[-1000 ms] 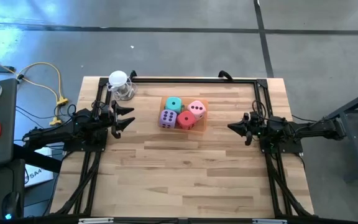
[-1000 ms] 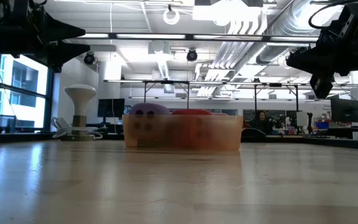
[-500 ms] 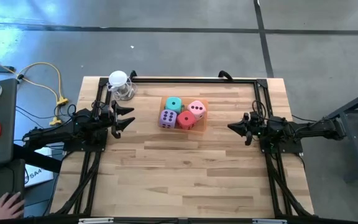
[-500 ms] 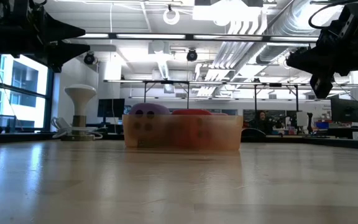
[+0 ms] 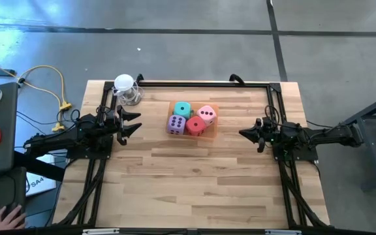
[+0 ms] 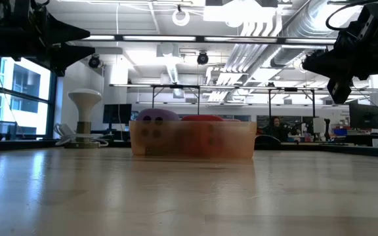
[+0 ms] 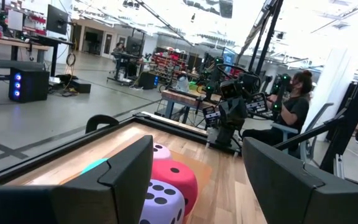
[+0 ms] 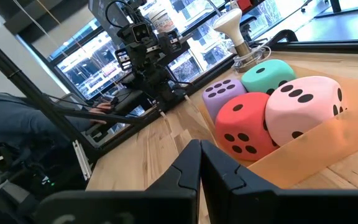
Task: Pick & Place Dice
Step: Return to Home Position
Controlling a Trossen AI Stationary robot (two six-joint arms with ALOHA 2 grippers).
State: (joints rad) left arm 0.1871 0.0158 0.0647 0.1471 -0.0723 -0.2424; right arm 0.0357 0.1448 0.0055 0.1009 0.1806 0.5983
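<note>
All four dice lay inside the orange tray [image 5: 213, 132]. The purple die [image 5: 176, 124] and teal die [image 5: 183, 109] occupied its left half, and the red die [image 5: 196, 125] and pink die [image 5: 206, 114] its right half. The left gripper [image 5: 136, 122] was stretched level, left of the tray and well apart from it, with fingers spread wide and empty. The right gripper [image 5: 243, 134] was right of the tray, pointing at it, with fingers closed together and holding nothing.

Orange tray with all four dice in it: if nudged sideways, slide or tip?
Probably slides: the orange tray sits low and wide. The dice fill it, so they likely won't shift much. Its translucent wall looks thin; may flex.
</note>
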